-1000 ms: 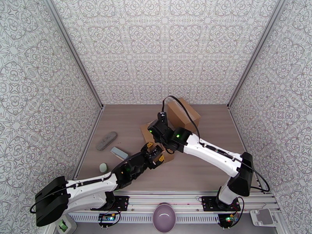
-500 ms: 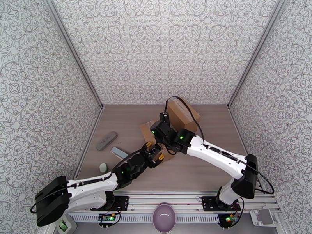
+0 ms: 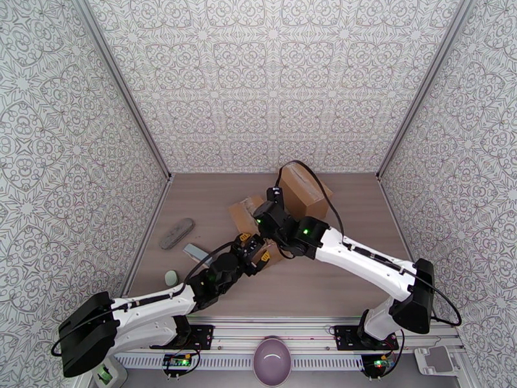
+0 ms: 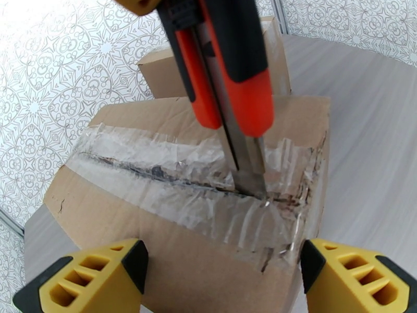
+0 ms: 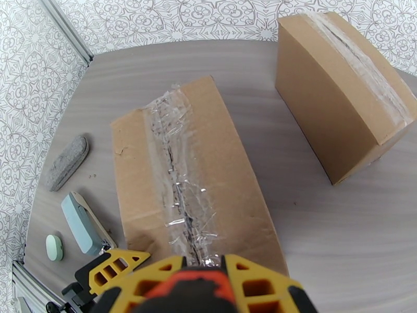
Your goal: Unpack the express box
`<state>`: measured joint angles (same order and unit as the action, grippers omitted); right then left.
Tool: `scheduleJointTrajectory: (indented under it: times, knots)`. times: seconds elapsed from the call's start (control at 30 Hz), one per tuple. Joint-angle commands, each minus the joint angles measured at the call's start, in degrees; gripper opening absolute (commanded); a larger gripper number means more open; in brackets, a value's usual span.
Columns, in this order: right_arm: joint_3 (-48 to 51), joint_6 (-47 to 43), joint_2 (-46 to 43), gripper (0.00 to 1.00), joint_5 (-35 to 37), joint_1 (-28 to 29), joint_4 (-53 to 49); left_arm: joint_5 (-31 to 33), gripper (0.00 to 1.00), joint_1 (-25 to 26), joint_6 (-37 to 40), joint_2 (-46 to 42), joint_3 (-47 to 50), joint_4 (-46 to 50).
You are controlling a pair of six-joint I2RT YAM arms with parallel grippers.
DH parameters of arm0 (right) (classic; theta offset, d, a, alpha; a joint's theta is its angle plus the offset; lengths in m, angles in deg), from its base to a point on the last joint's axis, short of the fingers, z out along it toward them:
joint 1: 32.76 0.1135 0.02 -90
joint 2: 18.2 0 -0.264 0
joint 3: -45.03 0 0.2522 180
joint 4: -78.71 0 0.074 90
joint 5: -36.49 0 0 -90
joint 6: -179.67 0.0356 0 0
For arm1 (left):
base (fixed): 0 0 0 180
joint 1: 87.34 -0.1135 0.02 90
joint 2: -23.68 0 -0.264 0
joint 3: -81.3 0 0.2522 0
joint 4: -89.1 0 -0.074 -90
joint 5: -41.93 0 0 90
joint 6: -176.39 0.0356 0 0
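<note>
Cardboard sealed with clear tape is what the work is centred on. The nearer box is laid flat around the middle of the worktop, just ahead of both arms. A second box is stood apart from it, behind and to the right.

Compared with a second ago, the right wrist is shifted slightly rightward and toward the arm bases, so more of the nearer box's far end is uncovered. The box itself appears to be turned a little. The knife is pinched in the right gripper, and its blade is sunk into the tape close to the near end of the seam. From this it is judged that the cut has been drawn nearly the whole length of the seam. The flaps may soon be freed, though nothing has yet been lifted out.

The left gripper is held spread wide, with one finger at each side of the box's near end and nothing gripped. Whether the cardboard is touched cannot be told.

The tape is seen wrinkled and cloudy, with a dark ragged line scored along it. The flaps are lying shut, and small tears are visible at the near edge.
</note>
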<state>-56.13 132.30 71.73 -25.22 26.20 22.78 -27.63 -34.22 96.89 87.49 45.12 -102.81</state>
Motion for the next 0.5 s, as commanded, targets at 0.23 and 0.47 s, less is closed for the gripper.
scheduleJointTrajectory:
  times: [0.23, 0.47]
  knots:
    - [1.39, -0.71, -2.93, 0.0, -4.91, 1.07, -8.72, 8.06, 0.81, -4.45, -2.52, 3.86, -4.25, -0.63]
    - [2.39, -0.1, -4.09, 0.0, -4.46, 1.08, -7.99, 7.79, 0.81, -5.25, -3.43, 4.16, -4.92, 0.96]
